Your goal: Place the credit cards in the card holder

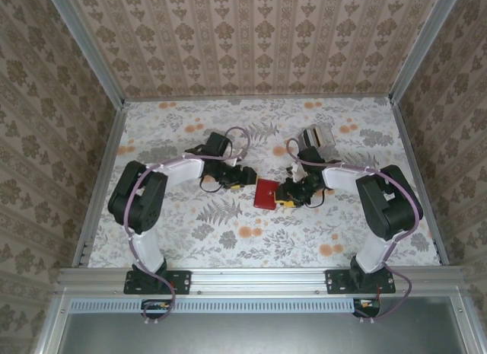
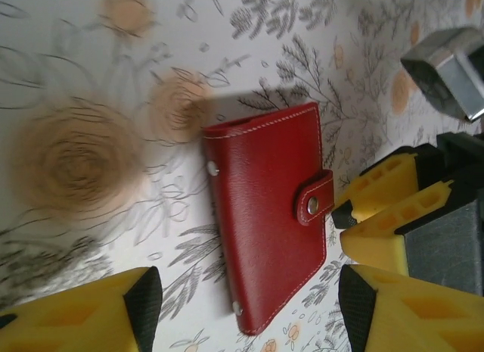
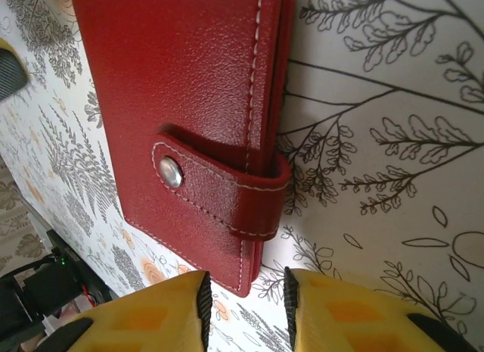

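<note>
Yellow right pincer [image 3: 247,303] narrowly parted, left pincer [image 2: 248,295] wide, both empty, stitched red card holder [image 2: 265,208]

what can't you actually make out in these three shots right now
Inside of the wallet: hidden, its strap is snapped shut.
The clear box: too small in the top view to tell its contents; out of sight in the left wrist view.
The table: print blurred at left of the left wrist view.
</note>
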{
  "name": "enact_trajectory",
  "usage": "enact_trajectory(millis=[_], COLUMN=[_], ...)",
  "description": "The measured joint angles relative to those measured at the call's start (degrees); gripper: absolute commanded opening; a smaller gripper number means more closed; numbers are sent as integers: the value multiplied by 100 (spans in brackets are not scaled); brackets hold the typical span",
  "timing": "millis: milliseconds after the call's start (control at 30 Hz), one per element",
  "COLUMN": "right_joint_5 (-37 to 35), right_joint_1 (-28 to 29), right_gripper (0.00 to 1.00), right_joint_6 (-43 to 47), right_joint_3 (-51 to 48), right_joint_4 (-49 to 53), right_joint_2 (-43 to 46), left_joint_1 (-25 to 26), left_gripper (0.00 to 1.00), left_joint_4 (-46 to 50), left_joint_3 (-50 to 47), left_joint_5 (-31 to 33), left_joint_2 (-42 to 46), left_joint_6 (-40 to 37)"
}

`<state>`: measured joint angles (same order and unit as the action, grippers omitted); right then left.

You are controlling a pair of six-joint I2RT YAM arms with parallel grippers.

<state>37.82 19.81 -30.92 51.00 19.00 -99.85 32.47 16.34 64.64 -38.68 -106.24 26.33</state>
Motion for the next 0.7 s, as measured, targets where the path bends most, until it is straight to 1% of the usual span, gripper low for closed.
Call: enact_trajectory(millis=[100,233,333,433,467,500,567,633,667,700], right_joint_5=[4,74,153,208,234,267,337,361,363,374], right_joint_1=[11,37,76,81,83,83,83,81,81,81], right_gripper=[35,27,24,21,20,19,19,20,23,26], right_joint_6=[-44,-83,-83,-85,-87,-92,-90,-87,-85,-79], right_joint_3=[0,2,2,2,2,2,2,2,2,2], right_joint_4=[-162,-330,-476,-577,-605,-645,-708,-723,-723,-728], right_joint_2=[-90,-247,-330,-376,-393,-413,-457,-470,-470,-470], left_joint_1=[151,238,238,238,238,238,238,236,229,223], left_gripper=[64,57,50,50,48,43,28,8,1,0], left_joint_4=[166,286,382,496,535,549,614,654,669,675], left_joint_3=[166,374,520,651,699,730,778,789,798,822], left_joint_5=[-44,-122,-179,-208,-212,-212,-221,-225,-251,-280], left_joint_2=[-197,-404,-595,-767,-833,-898,-979,-997,-997,-997], left_joint_6=[-63,-109,-125,-136,-138,-142,-177,-179,-195,-199])
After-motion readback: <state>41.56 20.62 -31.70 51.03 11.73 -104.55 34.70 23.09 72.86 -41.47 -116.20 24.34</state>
